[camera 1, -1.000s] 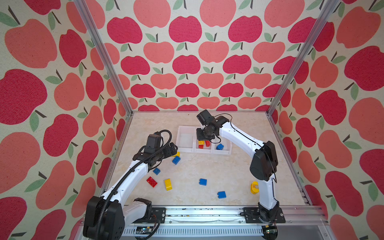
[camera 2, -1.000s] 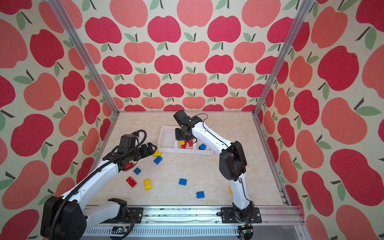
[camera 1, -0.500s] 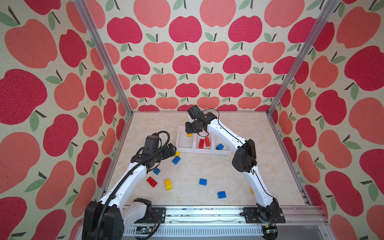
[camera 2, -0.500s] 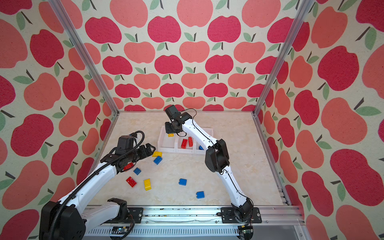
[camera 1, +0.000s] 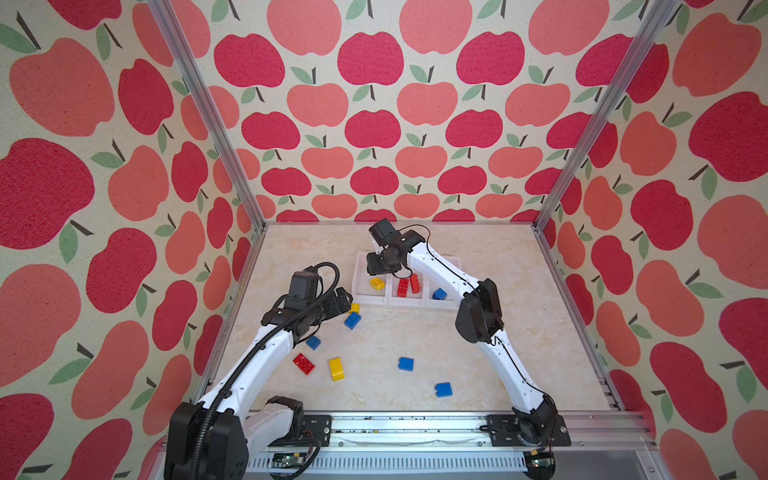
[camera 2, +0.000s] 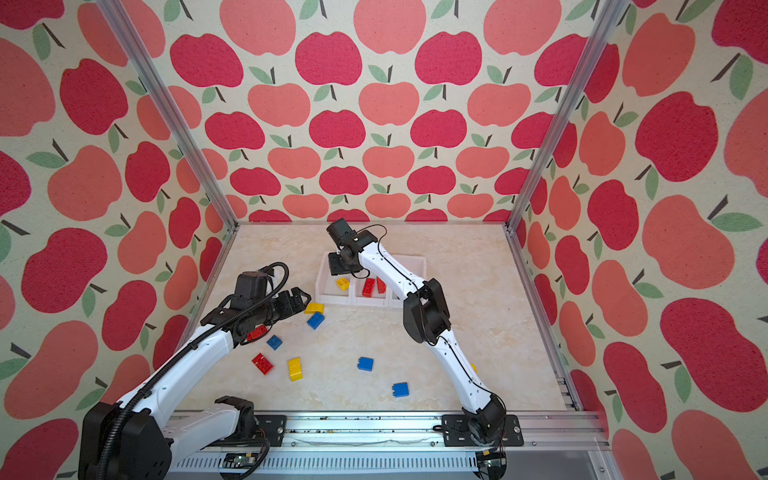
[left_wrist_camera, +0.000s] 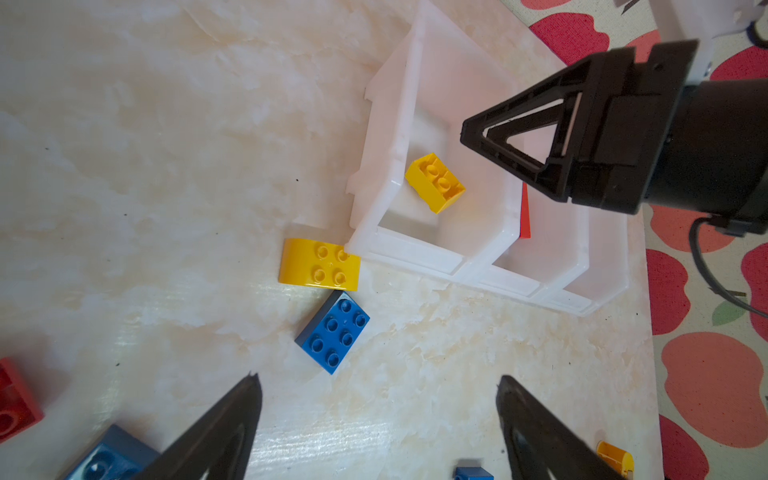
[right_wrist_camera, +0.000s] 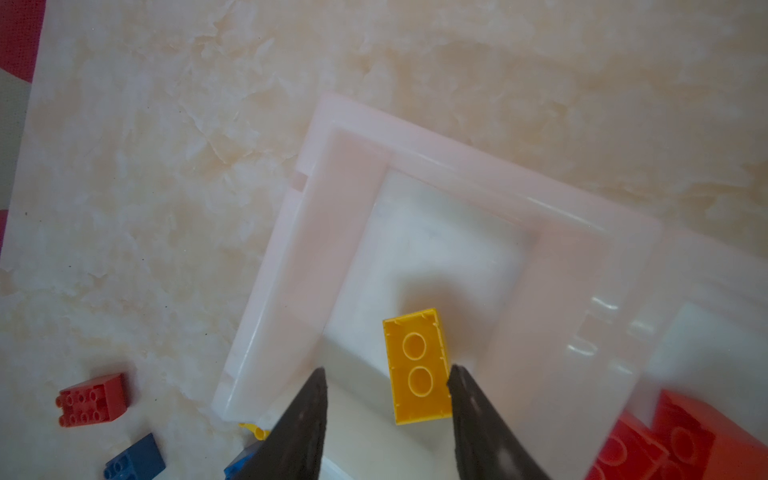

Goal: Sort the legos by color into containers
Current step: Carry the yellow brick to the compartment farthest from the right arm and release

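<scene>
right wrist view: with the yellow brick loose in the end bin, the right gripper, partly open and empty, should be raised straight up.

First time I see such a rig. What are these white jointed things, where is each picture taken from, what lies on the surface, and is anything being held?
They are two robot arms, each ending in a two-fingered gripper. The two wide pictures come from one overhead camera pair; the two close-ups from cameras on the wrists. On the table stand three joined white bins: a yellow brick in an end bin, two red bricks in the middle, a blue brick at the other end. Other bricks lie loose. The right gripper hangs open above the yellow brick; the left gripper is open near a loose blue brick. Neither holds anything.
</scene>
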Motion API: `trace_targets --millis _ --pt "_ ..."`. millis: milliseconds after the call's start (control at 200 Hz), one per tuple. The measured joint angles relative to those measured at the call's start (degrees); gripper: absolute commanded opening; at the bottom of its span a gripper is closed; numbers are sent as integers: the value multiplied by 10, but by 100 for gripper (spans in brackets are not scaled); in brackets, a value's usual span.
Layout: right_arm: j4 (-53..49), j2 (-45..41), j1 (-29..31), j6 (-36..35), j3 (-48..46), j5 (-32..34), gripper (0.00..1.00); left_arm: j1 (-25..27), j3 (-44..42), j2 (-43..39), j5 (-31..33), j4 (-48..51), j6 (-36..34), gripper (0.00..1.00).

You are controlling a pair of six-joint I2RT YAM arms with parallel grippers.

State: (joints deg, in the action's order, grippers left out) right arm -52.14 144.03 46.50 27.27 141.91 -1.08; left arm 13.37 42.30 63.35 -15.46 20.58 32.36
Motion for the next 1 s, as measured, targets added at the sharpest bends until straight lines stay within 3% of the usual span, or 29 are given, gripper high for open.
trace_targets --millis 310,530,690,1001 --pt "-5 -1 0 -3 0 -1 58 0 0 2 0 -2 5 91" --pt "-12 -46 0 -11 -38 -1 68 0 0 8 0 -3 13 92" --pt "-12 -140 -2 -16 -133 -1 76 0 0 10 0 -8 13 92" --pt "9 -348 -37 -4 -404 4 84 -1 0 32 0 -25 13 92"
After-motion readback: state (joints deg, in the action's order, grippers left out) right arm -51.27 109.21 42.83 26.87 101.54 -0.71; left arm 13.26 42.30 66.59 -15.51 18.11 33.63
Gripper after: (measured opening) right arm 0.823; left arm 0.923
